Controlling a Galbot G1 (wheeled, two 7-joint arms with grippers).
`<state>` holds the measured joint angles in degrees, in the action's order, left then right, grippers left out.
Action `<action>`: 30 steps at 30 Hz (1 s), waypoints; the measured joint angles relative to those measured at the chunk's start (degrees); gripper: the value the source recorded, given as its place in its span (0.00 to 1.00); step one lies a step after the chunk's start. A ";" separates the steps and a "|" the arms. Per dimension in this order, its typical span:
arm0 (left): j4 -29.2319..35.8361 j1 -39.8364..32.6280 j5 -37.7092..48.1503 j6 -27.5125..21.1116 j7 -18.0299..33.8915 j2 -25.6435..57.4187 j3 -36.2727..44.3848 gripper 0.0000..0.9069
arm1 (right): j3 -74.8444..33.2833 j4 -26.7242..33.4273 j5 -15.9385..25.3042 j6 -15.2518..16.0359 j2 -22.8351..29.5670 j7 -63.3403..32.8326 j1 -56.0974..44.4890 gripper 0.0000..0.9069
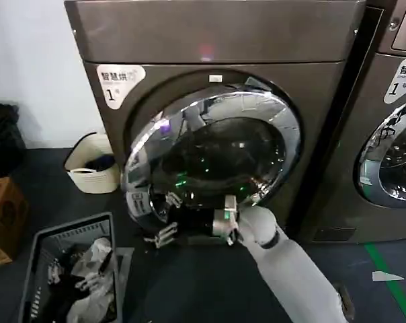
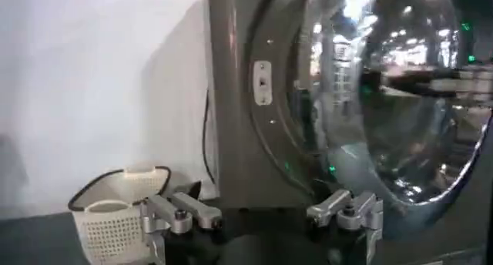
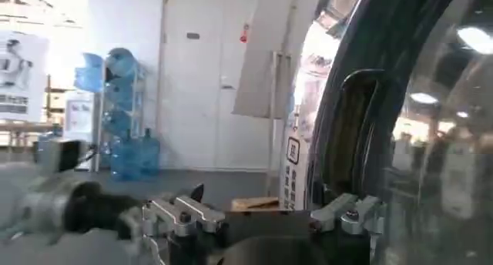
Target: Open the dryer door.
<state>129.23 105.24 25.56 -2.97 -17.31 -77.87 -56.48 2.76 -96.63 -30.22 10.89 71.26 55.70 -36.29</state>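
Door-opening is already under way: the dryer door (image 1: 213, 151) stands partly swung out from the dryer (image 1: 210, 40), its left edge pulled forward while the right side stays near the front panel, so the hinge seems to be on the right. The right hand (image 1: 164, 217) reaches in under the lower left rim of the door, and the right wrist view shows its fingers (image 3: 185, 213) spread apart, just beside the dark glass, with nothing clamped between them. The left hand (image 2: 262, 213) is also apart and holds nothing, with the dryer front before it. The next move probably calls for pushing the door edge further outward along its arc until the drum mouth is free. The door has a wide shiny chrome ring and dark bulging glass with green reflections.
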 joint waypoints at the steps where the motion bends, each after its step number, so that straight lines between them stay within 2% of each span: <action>1: -0.26 -0.49 1.29 -1.19 -0.01 0.41 -0.54 1.00 | -0.12 0.00 -0.30 -0.19 -0.23 0.00 -0.15 1.00; 10: -3.40 -6.53 10.73 -2.74 -0.35 5.32 -4.26 1.00 | -0.24 -0.26 -1.36 -0.48 -2.18 3.78 -1.60 1.00; 15: -4.64 -9.55 13.18 -2.72 -0.96 7.75 -4.04 1.00 | -0.55 -0.34 -2.19 -0.61 -3.19 5.34 -2.22 1.00; 21: -5.71 -12.59 13.32 -2.12 -1.99 10.34 -2.90 1.00 | -1.24 -0.32 -2.19 -1.72 -4.21 7.89 -3.03 1.00; 30: -7.12 -15.37 13.57 -0.52 -2.25 13.24 -0.76 1.00 | -2.57 -0.43 -2.60 -1.70 -5.98 13.92 -4.51 1.00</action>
<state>122.11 89.88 39.13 -3.50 -19.56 -64.63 -57.24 0.19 -97.06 -32.82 9.19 65.27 69.62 -40.79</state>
